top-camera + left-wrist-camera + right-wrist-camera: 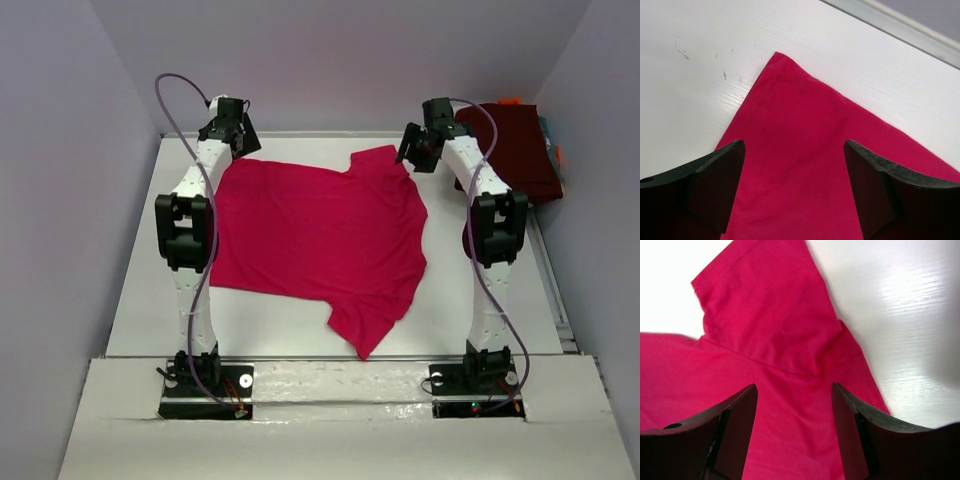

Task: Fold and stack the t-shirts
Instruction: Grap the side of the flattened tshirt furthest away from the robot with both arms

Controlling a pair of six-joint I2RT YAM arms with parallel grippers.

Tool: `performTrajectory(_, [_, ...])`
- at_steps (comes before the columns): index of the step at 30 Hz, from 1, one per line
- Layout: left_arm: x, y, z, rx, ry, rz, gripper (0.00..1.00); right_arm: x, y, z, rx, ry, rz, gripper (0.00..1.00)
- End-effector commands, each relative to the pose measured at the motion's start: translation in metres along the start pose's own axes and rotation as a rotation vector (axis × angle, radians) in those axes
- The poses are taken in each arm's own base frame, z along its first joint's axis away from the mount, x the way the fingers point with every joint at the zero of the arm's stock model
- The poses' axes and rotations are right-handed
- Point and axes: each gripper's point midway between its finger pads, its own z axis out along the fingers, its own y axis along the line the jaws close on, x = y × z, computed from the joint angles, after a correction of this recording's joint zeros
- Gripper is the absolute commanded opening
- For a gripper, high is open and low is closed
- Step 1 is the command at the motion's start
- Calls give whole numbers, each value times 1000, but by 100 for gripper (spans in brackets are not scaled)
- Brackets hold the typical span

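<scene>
My left tool (233,133) hangs wide open and empty above the far left corner of the crimson t-shirt (320,240). The shirt lies spread flat across the middle of the white tabletop (260,330), hem to the left and sleeves to the right. My right tool (417,150) is parted too, somewhat less widely, and grips nothing; it is poised over the far sleeve. A dark maroon t-shirt (515,150) lies folded at the far right corner, behind my right arm and apart from the crimson one; only the top view shows it. The left wrist view shows the pointed hem corner ahead of the jaws with bare tabletop around it. The right wrist view shows the sleeve's stitched edge and its seam.
</scene>
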Motion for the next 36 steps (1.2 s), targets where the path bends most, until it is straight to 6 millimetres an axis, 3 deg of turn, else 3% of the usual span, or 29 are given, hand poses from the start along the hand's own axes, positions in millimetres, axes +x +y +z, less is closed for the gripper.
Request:
performTrajectory(1, [-28, -15, -44, 18, -62, -112, 92, 13, 22, -31, -124, 35, 56, 66])
performTrajectory(2, [-20, -23, -53, 25, -42, -85, 92, 21, 21, -32, -126, 49, 83, 65])
performTrajectory(5, [-4, -21, -67, 4, 25, -50, 92, 58, 19, -42, -127, 149, 147, 64])
performTrajectory(6, [10, -19, -78, -5, 69, -19, 92, 81, 18, -53, -116, 221, 140, 64])
performTrajectory(11, [69, 0, -100, -10, 194, 7, 91, 135, 23, -84, -98, 362, 60, 64])
performTrajectory(14, [103, 21, -121, -2, 229, 12, 90, 150, 30, -110, -58, 387, -1, 64])
performTrajectory(17, [122, 42, -132, -34, 249, 52, 91, 163, 36, -121, -63, 420, -26, 64])
performTrajectory(20, [138, 66, -138, -97, 258, 95, 91, 190, 38, -133, -60, 466, -77, 64])
performTrajectory(21, [142, 71, -139, -119, 266, 102, 91, 196, 31, -135, -42, 474, -78, 64])
performTrajectory(22, [145, 75, -140, -131, 272, 106, 91, 215, 22, -134, -20, 507, -86, 64])
performTrajectory(27, [155, 73, -130, -121, 302, 136, 92, 246, -6, -143, 23, 512, -60, 64])
performTrajectory(36, [169, 75, -110, -139, 339, 182, 92, 270, -16, -129, 13, 534, -26, 64])
